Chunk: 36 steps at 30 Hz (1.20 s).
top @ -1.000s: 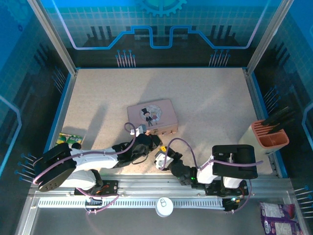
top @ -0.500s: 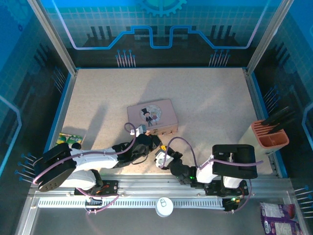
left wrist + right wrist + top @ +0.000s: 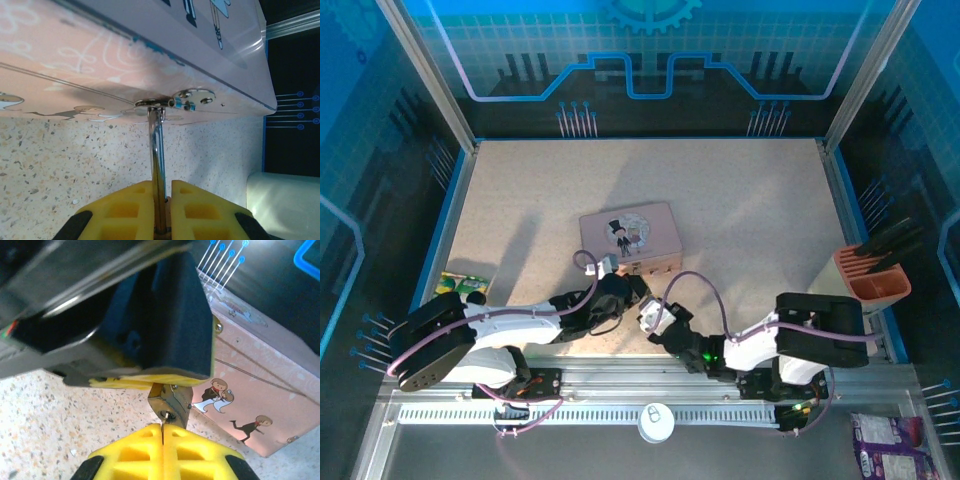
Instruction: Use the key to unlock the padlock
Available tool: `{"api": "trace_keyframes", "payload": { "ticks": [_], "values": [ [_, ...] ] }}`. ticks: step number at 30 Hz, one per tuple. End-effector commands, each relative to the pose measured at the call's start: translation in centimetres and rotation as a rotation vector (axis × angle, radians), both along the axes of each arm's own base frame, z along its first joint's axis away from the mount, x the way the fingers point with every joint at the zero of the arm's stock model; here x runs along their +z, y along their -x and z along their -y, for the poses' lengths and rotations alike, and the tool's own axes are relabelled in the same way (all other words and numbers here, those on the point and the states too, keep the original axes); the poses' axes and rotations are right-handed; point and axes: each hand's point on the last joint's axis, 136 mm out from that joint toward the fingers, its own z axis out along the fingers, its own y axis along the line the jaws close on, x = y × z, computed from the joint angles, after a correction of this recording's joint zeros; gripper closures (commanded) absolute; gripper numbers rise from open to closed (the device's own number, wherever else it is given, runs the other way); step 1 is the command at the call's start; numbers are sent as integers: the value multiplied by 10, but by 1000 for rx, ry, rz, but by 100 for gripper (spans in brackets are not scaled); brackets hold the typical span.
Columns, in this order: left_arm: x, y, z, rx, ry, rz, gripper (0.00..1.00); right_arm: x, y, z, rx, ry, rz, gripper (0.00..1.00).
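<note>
In the left wrist view my left gripper (image 3: 161, 185) is shut on the padlock, whose silver shackle (image 3: 157, 145) runs up through the hasp (image 3: 172, 102) of the pink tin (image 3: 100, 65). The right wrist view shows the brass padlock (image 3: 172, 400) body hanging just under the left gripper's yellow pad (image 3: 130, 382). My right gripper (image 3: 163, 428) is shut on the key (image 3: 163, 418), a thin silver blade whose tip sits in the keyhole. From above, both grippers meet at the tin's (image 3: 630, 238) near edge, left gripper (image 3: 626, 290) and right gripper (image 3: 647, 316).
An orange holder (image 3: 875, 277) with dark tools stands at the table's right edge. A green packet (image 3: 463, 284) lies at the left edge. A white round disc (image 3: 656, 422) sits on the front rail, and a purple packet (image 3: 890, 447) lies at the bottom right.
The right arm's elbow and upper link have swung to the right while its gripper stays at the padlock. The right jaws have closed tighter on the key. The left arm has not moved.
</note>
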Motion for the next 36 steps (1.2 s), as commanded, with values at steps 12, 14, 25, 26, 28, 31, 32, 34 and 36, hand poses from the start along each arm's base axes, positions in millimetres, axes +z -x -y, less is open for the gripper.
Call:
{"api": "trace_keyframes", "payload": {
  "ticks": [12,14,25,26,28,31,32,34,36],
  "values": [
    [38,-5,39,-72,127,65,98,-18,-19,18,-179,-513,-455,100],
    [35,-6,41,-73,119,60,98,-17,-18,18,-177,-574,-487,100],
    [14,-9,40,-56,78,4,95,-23,-16,22,-171,-663,-566,100],
    [10,-9,38,-50,69,-7,93,-24,-15,22,-170,-660,-569,100],
    [4,-9,34,-40,58,-20,85,-26,-14,21,-169,-657,-581,100],
    [-3,-10,28,-25,44,-33,78,-30,-13,20,-174,-652,-607,100],
    [-5,-10,25,-19,38,-38,74,-31,-13,21,-179,-651,-614,100],
    [-8,-10,20,-10,23,-47,65,-33,-13,22,-185,-654,-619,100],
    [-11,-10,13,6,1,-54,58,-34,-13,23,-187,-661,-620,100]
  ]
}}
